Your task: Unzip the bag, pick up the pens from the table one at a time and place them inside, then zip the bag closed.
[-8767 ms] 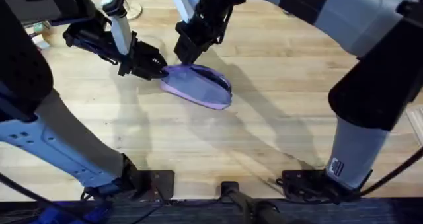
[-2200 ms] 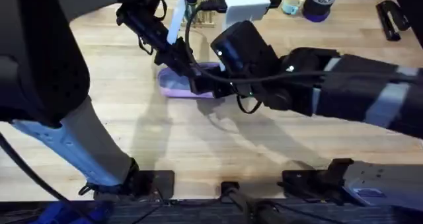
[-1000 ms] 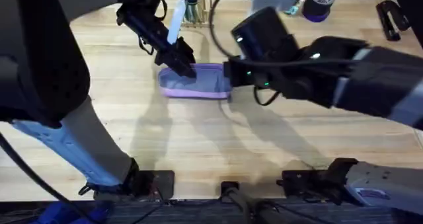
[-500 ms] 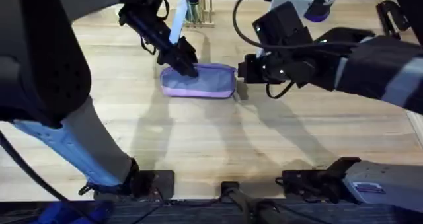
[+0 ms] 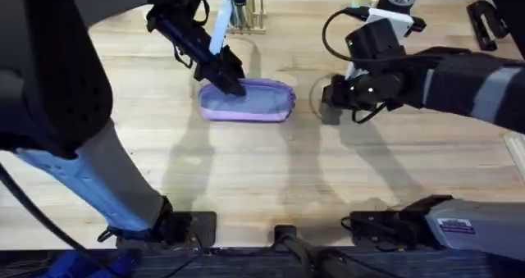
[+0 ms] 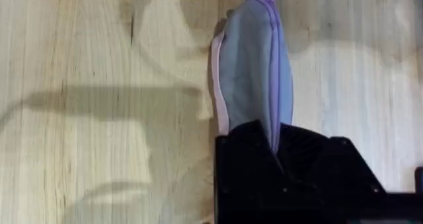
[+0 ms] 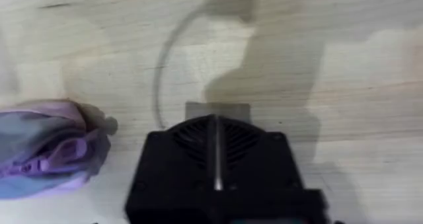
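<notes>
Just left of the bag's [image 5: 246,100] middle, my left gripper [image 5: 232,85] is pinched on the fabric by the zipper line; the left wrist view shows the cloth caught between its black fingers [image 6: 246,159]. My right gripper [image 5: 331,102] hangs low over bare bench [image 5: 262,171] just right of the bag, apart from it, fingers pressed together. I can read no writing on the bag. A black stapler [image 5: 482,22] lies at the far right corner.

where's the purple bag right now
In the overhead view the bag lies on the table, left of centre, its left half under the left hand; the right hand sits apart to its right.
</notes>
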You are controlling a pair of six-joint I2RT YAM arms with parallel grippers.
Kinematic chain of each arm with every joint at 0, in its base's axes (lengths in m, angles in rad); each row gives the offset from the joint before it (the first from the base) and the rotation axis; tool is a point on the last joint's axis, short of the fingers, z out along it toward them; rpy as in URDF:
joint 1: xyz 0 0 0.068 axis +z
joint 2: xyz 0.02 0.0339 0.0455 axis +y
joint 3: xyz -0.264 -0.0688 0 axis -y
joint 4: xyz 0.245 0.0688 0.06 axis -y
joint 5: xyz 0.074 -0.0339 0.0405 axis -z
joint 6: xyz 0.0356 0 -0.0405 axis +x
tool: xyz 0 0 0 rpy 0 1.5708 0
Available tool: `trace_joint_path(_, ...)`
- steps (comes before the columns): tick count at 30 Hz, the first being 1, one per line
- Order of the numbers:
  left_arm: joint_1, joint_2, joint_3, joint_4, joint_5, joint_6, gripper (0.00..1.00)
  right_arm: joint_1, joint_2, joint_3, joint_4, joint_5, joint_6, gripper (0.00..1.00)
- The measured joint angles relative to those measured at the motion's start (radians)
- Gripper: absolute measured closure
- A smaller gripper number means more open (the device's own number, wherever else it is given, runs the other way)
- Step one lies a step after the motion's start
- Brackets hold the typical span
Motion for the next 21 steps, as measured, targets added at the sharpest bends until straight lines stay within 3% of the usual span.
trace_joint_path(2,0.0,0.0,0.0,0.0,0.0,0.0,0.957,-0.001,-0.028,0.003,-0.018,0.006,-0.029,0.76)
trace_joint_path(7,0.0,0.0,0.0,0.0,0.0,0.0,0.957,0.028,-0.172,0.064,-0.097,0.008,-0.155,0.047)
trace_joint_path(16,0.0,0.0,0.0,0.0,0.0,0.0,0.956,0.087,-0.437,0.098,-0.226,0.01,-0.292,0.005)
trace_joint_path(17,0.0,0.0,0.0,0.0,0.0,0.001,0.918,0.087,-0.456,0.098,-0.228,0.01,-0.296,0.005)
trace_joint_path(21,0.001,0.0,0.0,0.008,0.003,0.003,0.28,0.087,-0.499,0.098,-0.228,0.01,-0.305,0.005)
